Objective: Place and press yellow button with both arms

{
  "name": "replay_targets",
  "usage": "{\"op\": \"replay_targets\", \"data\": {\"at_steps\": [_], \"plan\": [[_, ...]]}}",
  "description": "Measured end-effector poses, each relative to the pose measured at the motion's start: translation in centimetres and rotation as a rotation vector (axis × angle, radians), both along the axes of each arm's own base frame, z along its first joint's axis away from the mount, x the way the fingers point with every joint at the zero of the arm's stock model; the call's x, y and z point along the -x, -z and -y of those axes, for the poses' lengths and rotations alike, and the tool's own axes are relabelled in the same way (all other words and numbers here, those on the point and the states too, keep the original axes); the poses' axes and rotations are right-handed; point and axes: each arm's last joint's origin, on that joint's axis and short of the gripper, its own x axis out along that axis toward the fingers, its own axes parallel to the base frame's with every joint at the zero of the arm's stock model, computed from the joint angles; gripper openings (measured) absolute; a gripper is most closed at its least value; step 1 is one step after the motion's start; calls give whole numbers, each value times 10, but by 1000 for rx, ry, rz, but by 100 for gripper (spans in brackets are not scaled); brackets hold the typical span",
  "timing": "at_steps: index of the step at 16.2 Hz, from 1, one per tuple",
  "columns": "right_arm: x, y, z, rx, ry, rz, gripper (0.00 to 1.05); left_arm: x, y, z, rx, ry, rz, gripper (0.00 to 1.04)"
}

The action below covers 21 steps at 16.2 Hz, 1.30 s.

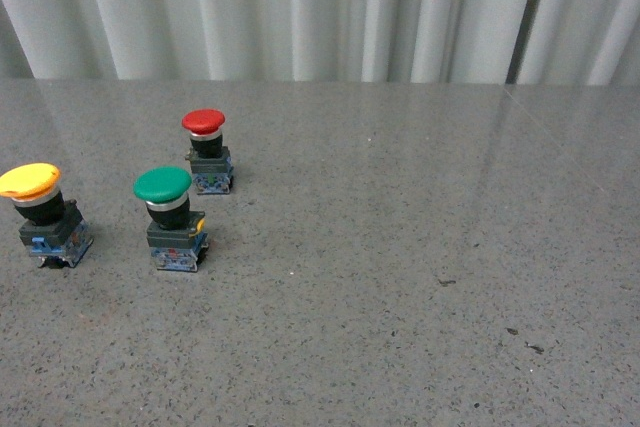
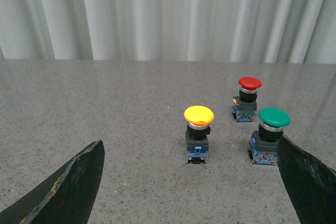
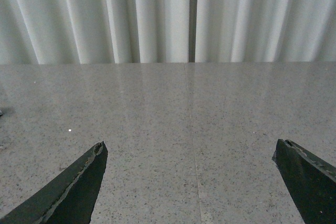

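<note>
The yellow button (image 1: 38,212) stands upright at the far left of the grey table, with a yellow mushroom cap, dark body and blue base. It also shows in the left wrist view (image 2: 198,134), ahead of my left gripper (image 2: 190,150), which is open and empty with its fingers wide apart. My right gripper (image 3: 190,148) is open and empty over bare table; no button shows in its view. Neither arm shows in the front view.
A green-capped button (image 1: 171,217) stands just right of the yellow one and a red-capped button (image 1: 207,150) stands behind it; both also show in the left wrist view, green (image 2: 269,135) and red (image 2: 247,98). A white pleated curtain (image 1: 320,7) backs the table.
</note>
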Motion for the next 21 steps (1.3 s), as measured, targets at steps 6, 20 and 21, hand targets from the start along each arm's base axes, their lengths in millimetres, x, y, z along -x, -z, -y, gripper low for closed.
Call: {"op": "replay_targets", "data": {"at_steps": [6, 20, 21], "plan": [[0, 0, 0, 0, 0, 0, 98, 0, 0, 0, 0, 0, 0, 98], [0, 0, 0, 0, 0, 0, 98, -1, 1, 0, -28, -105, -221, 98], [0, 0, 0, 0, 0, 1, 98, -3, -12, -4, -32, -155, -218, 98]]}}
